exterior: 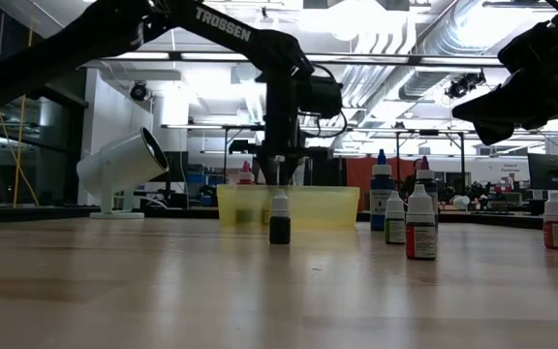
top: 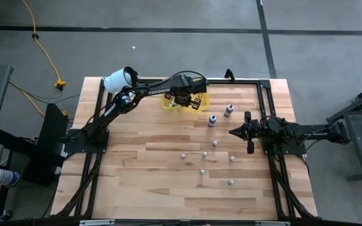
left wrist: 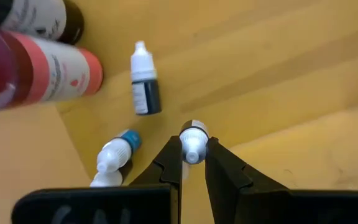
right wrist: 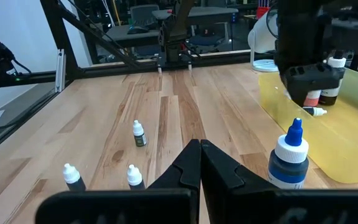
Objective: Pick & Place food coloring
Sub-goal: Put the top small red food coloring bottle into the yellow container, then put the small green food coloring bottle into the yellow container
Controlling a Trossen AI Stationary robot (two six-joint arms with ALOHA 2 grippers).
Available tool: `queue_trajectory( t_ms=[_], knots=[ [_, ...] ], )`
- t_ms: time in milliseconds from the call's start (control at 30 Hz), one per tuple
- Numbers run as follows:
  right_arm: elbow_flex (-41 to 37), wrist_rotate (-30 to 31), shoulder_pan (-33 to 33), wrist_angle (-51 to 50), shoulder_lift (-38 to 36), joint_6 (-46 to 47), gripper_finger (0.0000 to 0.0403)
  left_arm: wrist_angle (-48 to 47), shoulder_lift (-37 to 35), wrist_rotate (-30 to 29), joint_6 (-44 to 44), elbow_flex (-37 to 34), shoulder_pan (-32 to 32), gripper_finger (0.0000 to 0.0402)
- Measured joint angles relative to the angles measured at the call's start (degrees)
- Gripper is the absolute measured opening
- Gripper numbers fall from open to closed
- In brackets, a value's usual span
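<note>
The left gripper (left wrist: 192, 163) hangs over the yellow tray (top: 201, 100) at the far side of the table (top: 156, 182), its two fingers clamped on a small white-capped dropper bottle (left wrist: 193, 142), which stands between the tips. From table height the same gripper (exterior: 281, 180) points straight down above the tray (exterior: 342, 206).

Just beyond its fingertips, on the tray floor, lies a bottle with a dark body and white cap (left wrist: 145, 87). Beside the fingers lies a blue-collared bottle (left wrist: 118, 151), on its side. Farther out from the gripper, at the tray's edge, stand two bigger bottles, one with a pink-red label (left wrist: 55, 65) and one dark with a white label (left wrist: 39, 15).

The right gripper (top: 235, 132) waits over the right side of the table, well apart from the tray, its fingers pressed together with nothing between them (right wrist: 199, 163). Close beside it stands a taller blue-tipped bottle (right wrist: 289, 158); another tall one (top: 230, 110) stands just beside that, farther from the tray. Ahead of this gripper, out on the bare wood, small dropper bottles stand scattered: one with a dark body (right wrist: 139, 134) and two white-capped ones nearer (right wrist: 72, 176) (right wrist: 133, 175). From above, the loose ones dot the table's middle (top: 203, 154).

A big white cylinder (top: 119, 79) sits at the far left corner, behind the left arm.
</note>
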Motion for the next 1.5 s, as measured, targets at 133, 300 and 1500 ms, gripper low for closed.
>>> queue_trajectory(
  t_ms=[133, 300, 1500],
  knots=[
    [0.02, 0.01, 0.02, -0.02, 0.02, 0.0, 0.0, 0.08, 0.0, 0.73, 0.45, -1.29, 0.0, 0.0033],
    [0.02, 0.0, 0.01, -0.02, 0.01, 0.0, 0.0, 0.92, -0.02, 1.79, 1.98, -1.53, -0.04, 0.0033],
    [0.01, -0.01, 0.0, -0.02, 0.02, -0.01, 0.0, 0.77, -0.07, 2.7, 11.19, 3.74, 0.04, 0.0157]
  ],
)
